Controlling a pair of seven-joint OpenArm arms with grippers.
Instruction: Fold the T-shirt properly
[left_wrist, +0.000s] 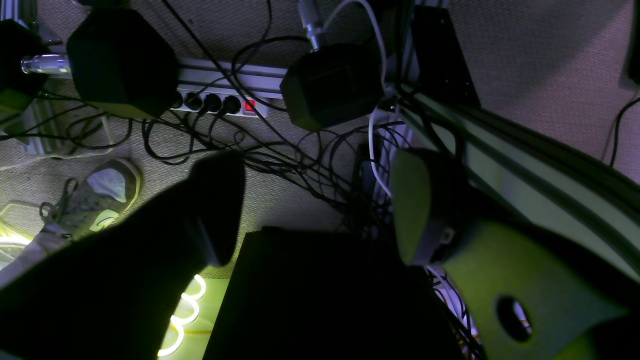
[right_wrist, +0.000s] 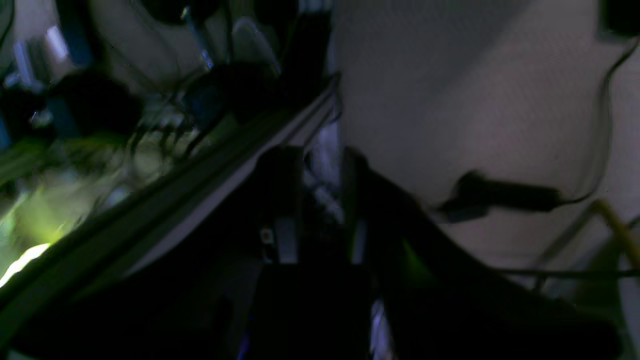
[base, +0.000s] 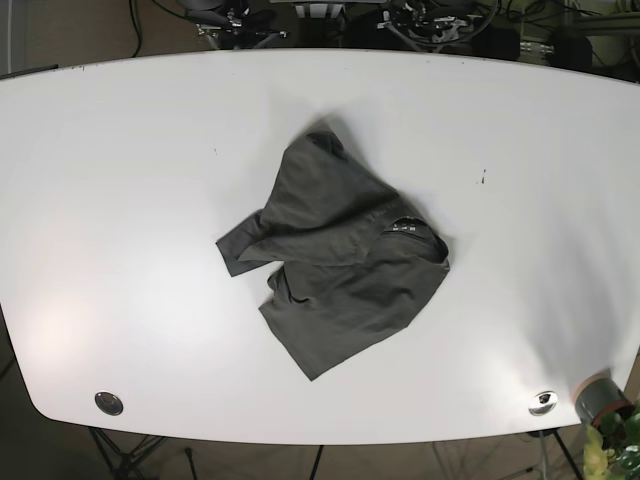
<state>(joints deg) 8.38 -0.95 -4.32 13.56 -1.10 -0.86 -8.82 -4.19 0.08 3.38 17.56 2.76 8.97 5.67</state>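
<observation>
The dark grey T-shirt (base: 335, 265) lay crumpled near the middle of the white surface (base: 120, 200), a little toward the six o'clock edge in the base view. It was not spread flat: one part was bunched up toward twelve o'clock, a sleeve-like flap stuck out toward nine o'clock, and the collar with its label sat toward three o'clock. Its long axis ran roughly from eleven o'clock down to five o'clock.

Neither arm showed over the surface in the base view. The left wrist camera looked down past the left hand (left_wrist: 315, 205) at the floor, at a tangle of cables (left_wrist: 280, 160), a power strip (left_wrist: 220, 102) and a sneaker (left_wrist: 92, 197); its two fingers stood wide apart with nothing between them. The right wrist view was dark and blurred, and whether the right hand (right_wrist: 310, 210) was spread or closed could not be told there.

Judged from this, folding had not begun, and both arms would have to reach in from the twelve o'clock side. The shirt lay about midway between them, so neither arm was clearly nearer; flattening it looked like the first need.
</observation>
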